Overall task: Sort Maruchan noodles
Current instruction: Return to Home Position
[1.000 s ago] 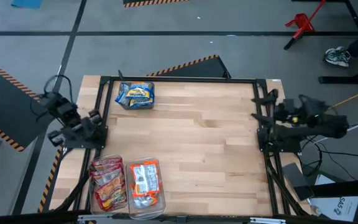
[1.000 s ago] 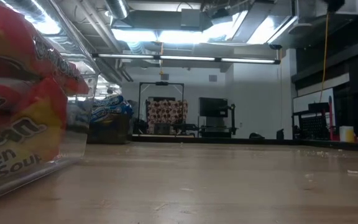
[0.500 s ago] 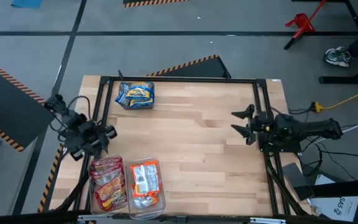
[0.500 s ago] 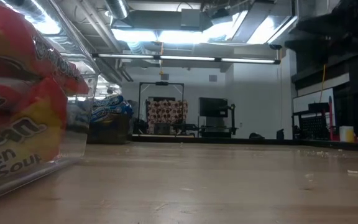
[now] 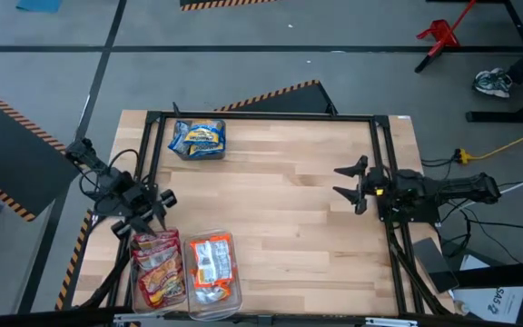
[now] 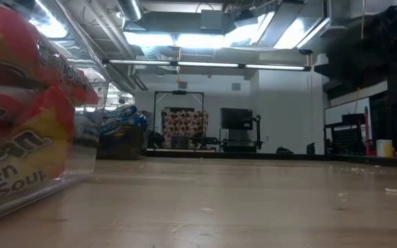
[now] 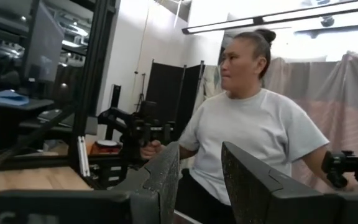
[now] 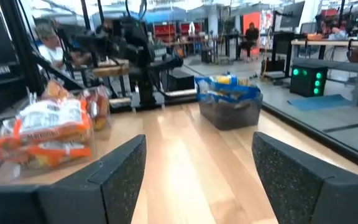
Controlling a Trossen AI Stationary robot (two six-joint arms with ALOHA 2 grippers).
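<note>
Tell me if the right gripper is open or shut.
Open. The right gripper has fingers spread wide over the table, nothing between them; its wrist view shows the same gap.

Wood table (image 5: 289, 209): three clear bins (image 5: 214, 311), Maruchan noodles (image 5: 198, 138) inside, left side.

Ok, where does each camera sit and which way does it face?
High: overhead, straight down on the table, blue packets, left gripper, right gripper.
Low: tabletop height, level into the room; no gripper clearly shows.
Left wrist: faces a person beyond the table, past its fingers.
Right wrist: faces across the table past its fingers; shares blue packets with high.
</note>
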